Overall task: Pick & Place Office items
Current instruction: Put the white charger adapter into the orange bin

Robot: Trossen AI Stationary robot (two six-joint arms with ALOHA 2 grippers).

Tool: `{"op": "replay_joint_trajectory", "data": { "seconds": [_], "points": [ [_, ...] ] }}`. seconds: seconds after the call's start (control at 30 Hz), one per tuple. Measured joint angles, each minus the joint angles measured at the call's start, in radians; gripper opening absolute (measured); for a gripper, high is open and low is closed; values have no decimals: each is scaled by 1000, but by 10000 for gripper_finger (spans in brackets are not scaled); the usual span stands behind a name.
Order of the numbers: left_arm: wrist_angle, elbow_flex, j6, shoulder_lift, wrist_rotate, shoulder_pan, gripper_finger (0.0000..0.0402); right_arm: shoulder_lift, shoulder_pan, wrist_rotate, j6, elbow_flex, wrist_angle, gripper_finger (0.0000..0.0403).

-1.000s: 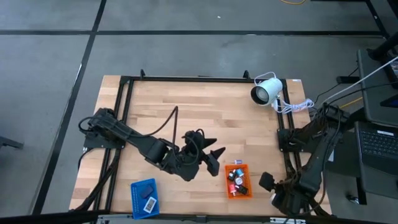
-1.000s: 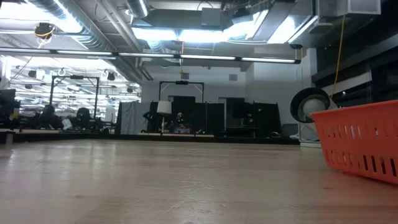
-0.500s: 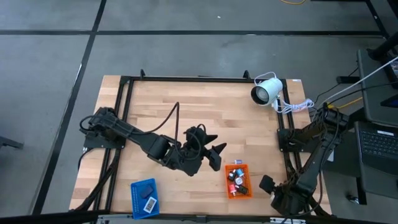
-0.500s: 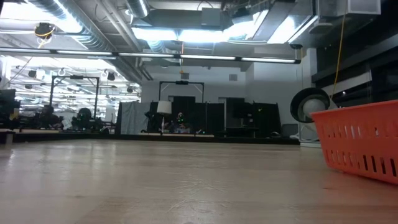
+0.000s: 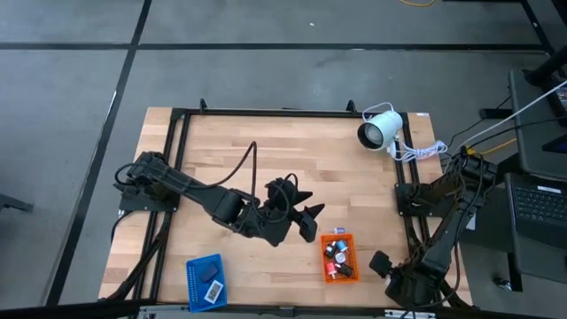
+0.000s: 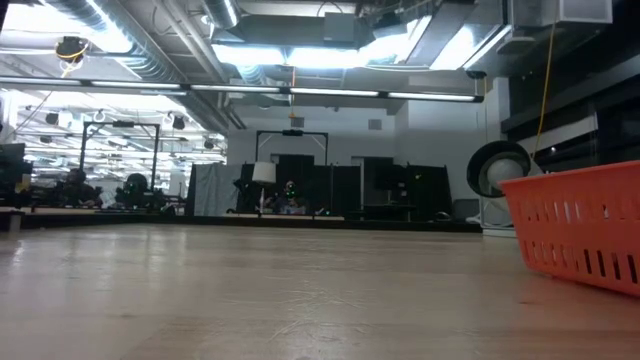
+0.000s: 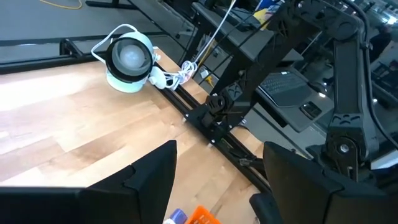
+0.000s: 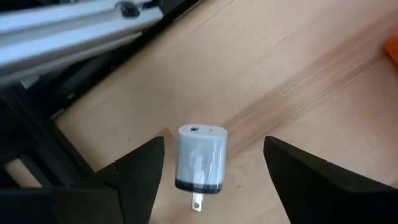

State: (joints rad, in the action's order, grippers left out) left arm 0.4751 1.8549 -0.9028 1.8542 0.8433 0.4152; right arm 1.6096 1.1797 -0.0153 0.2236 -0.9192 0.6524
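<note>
Office items (image 5: 337,253) in orange tray (image 5: 352,274), lamp (image 5: 378,130) beyond

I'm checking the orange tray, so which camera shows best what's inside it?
The high view: it looks straight down into the orange tray at the small coloured pieces. The low view shows only its slotted side wall, the left wrist view just a corner, the right wrist view an orange sliver.

Two trays (image 5: 339,270), one lamp-like device (image 5: 379,129)

grey concrete floor (image 5: 80,133) with dark seams surrounds the wooden table (image 5: 292,151); bright ceiling lights (image 6: 250,55), exposed ducts (image 6: 130,45), dark equipment racks (image 6: 330,185) behind.
</note>
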Motion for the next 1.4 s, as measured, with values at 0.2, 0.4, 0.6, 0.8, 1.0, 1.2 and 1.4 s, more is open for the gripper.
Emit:
{"op": "replay_joint_trajectory", "data": {
  "seconds": [0.2, 0.4, 0.6, 0.8, 1.0, 1.2, 1.4],
  "points": [
    [1, 0, 0, 0, -1, 0, 235, 13, 0, 8, 5, 0, -9, 279],
    [2, 0, 0, 0, -12, 1, 235, 49, 0, -4, 50, 58, -50, 279],
    [16, 0, -1, 0, -16, 0, 235, 48, -2, 3, 58, 80, -62, 279],
    [17, 0, -2, -1, -25, 0, 235, 48, -2, 17, 82, 82, -68, 243],
    [23, 0, -2, -1, -27, 0, 235, 48, -8, 26, 83, 82, -68, 140],
    [23, 0, -1, 0, -27, 0, 235, 47, -39, 11, 83, 83, -75, 133],
    [23, 0, -1, 2, -27, 0, 235, 32, -100, -14, 63, 57, -100, 133]
  ]
}}
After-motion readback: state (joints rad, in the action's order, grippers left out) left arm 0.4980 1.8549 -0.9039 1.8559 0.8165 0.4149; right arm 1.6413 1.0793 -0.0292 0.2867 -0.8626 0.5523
